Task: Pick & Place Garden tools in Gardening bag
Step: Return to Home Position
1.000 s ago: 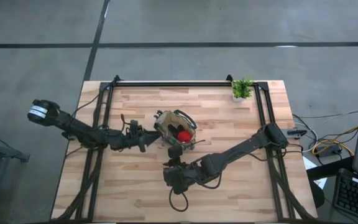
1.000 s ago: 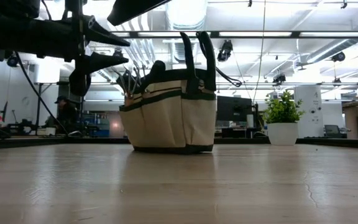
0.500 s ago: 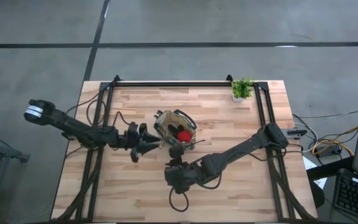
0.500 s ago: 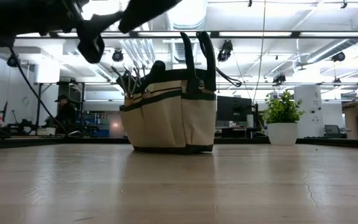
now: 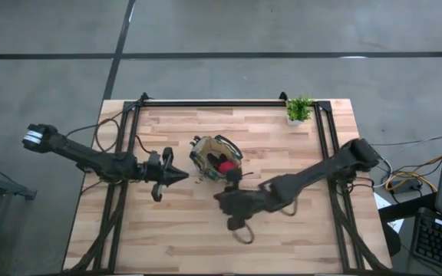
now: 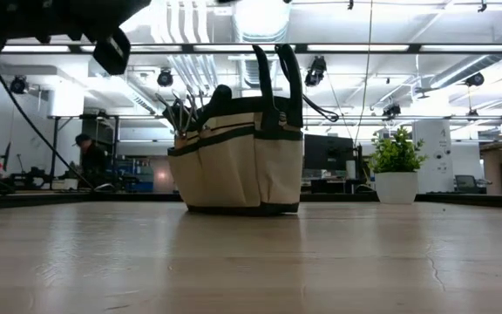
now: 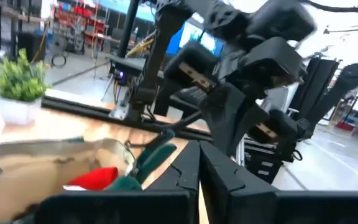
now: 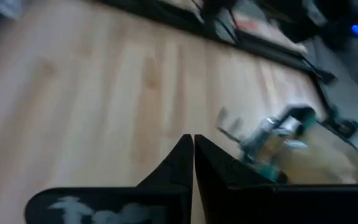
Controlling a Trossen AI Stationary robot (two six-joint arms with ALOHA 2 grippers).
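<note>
Closest to the front edge of the table (image 5: 167, 230), the right end effector (image 5: 222, 198), hanging over bare wood just in front of the gardening bag (image 5: 196, 153), fingers pressed together to a narrow point and gripping nothing; the same closed pair in its own wrist view (image 8: 192, 138), with planks below and the bag off to one side, blurred. A little farther back and to the left, the left end effector (image 5: 179, 175), level with the bag and aimed at it, near but not touching, likewise narrowed to a tip and empty, as in the left wrist view (image 7: 197, 146). At mid-table, the bag itself, upright, tan wall with dark green trim and both handles standing up in the low view (image 6: 234, 166). Inside it, the garden tools: thin metal heads poking above the rim on its left side (image 6: 181, 113), teal handles (image 7: 157, 155) leaning against the edge, and the red glove-like item (image 5: 225, 165) lying in the open middle. Nothing of the task's lying loose on the wood. At the far right corner, well apart from the bag, a small potted plant (image 5: 298, 110). Beyond the table, in the room behind, a person (image 6: 90, 157) among benches.
</note>
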